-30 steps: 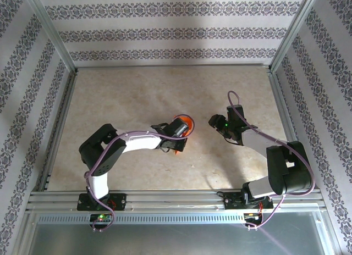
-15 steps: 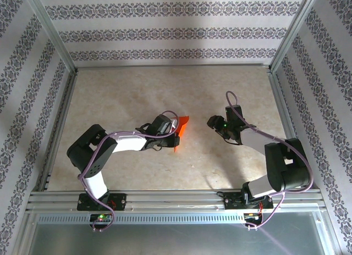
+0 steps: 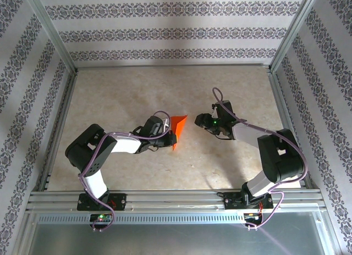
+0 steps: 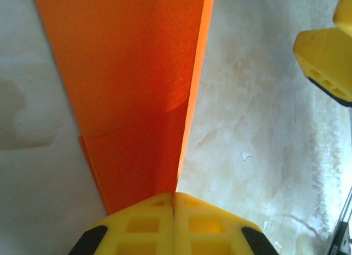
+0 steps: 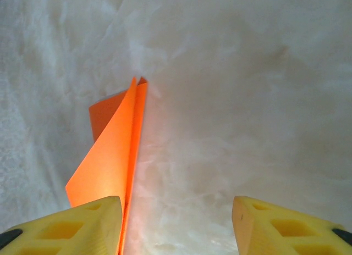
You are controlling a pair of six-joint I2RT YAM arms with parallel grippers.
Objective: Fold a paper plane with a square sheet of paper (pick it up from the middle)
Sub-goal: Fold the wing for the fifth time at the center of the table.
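Note:
The sheet of paper is bright orange-red and folded along a central crease, standing on edge as a narrow pointed shape near the table's middle. My left gripper is shut on its near end; in the left wrist view the yellow fingertips press together with the paper rising out of the seam of the gripper. My right gripper is open just right of the paper. In the right wrist view the paper stands beyond its left finger, with bare table inside the gripper.
The beige marbled tabletop is enclosed by an aluminium frame and patterned walls. Both yellow fingers of the right gripper show at the upper right of the left wrist view.
The left arm has drawn back to the left with the paper, which has turned more upright. The right gripper has moved left, closing in on the paper's right side.

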